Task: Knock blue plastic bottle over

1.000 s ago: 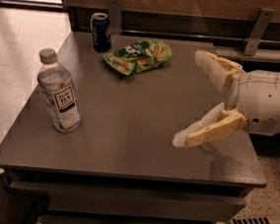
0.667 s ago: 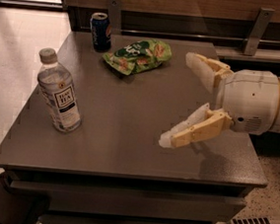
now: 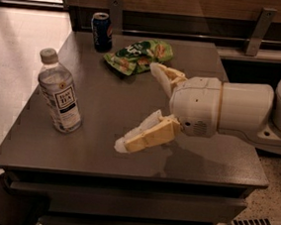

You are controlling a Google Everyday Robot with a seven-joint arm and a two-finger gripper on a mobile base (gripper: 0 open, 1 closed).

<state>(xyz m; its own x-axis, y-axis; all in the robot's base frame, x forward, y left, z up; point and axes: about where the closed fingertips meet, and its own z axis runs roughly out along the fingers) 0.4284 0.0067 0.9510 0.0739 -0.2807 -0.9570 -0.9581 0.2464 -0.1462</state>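
Bottle upright, nothing knocked yet: the blue plastic bottle (image 3: 60, 94) stands on its base near the table's (image 3: 125, 169) edge, cap on and label facing me. It is straight ahead of the gripper's fingertips with a stretch of bare tabletop between them.

The gripper (image 3: 136, 105) has come a good way across the table in the last second. Its fingers were well over on the far side from the bottle, and they have now slid past the middle, closing much of the gap. The bottle has not shifted at all in that time. The jaws are spread wide and hold nothing. The lower finger (image 3: 148, 135) reaches out low over the surface toward the bottle, and the upper finger (image 3: 164, 76) points up and back.

To me this looks like the approach for a sideways push, still short of contact. If the gripper carries on along this line, I would expect the lower finger to meet the bottle first, around its lower half. A push that low might slide the bottle rather than tip it.

Behind the upper finger, close to its tip, lies a green snack bag (image 3: 138, 54). Farther back beyond that stands a soda can (image 3: 101, 31). Neither sits between the gripper and the bottle. The white arm (image 3: 245, 112) trails behind the gripper, off the opposite edge of the table.
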